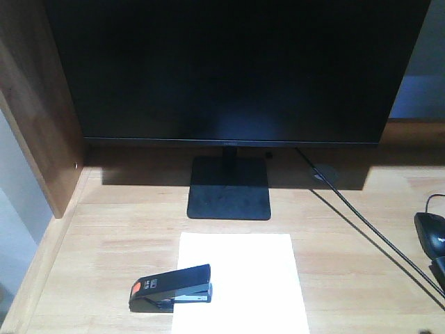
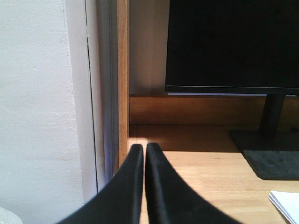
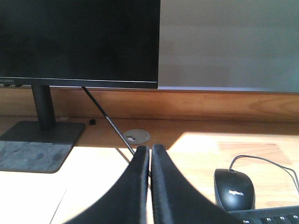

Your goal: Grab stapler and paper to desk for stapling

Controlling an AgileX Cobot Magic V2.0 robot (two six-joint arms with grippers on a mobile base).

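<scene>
The white paper [image 1: 240, 282] lies flat on the wooden desk [image 1: 125, 229] in front of the monitor stand. A black stapler [image 1: 171, 286] with an orange label rests on the paper's left edge, its front end over the sheet. A corner of the paper [image 2: 287, 205] shows at the lower right of the left wrist view. My left gripper [image 2: 145, 148] is shut and empty, near the desk's left side by the wooden panel. The right gripper [image 3: 151, 150] is shut and empty too, hovering over the desk left of the mouse. Neither gripper appears in the front view.
A black monitor [image 1: 236, 69] on a square stand [image 1: 229, 188] fills the back. A cable [image 1: 361, 223] runs diagonally across the right side past a round grommet [image 1: 324, 173]. A black mouse [image 3: 234, 189] and keyboard edge [image 3: 275, 217] sit at right. A wooden side panel [image 1: 38, 104] bounds the left.
</scene>
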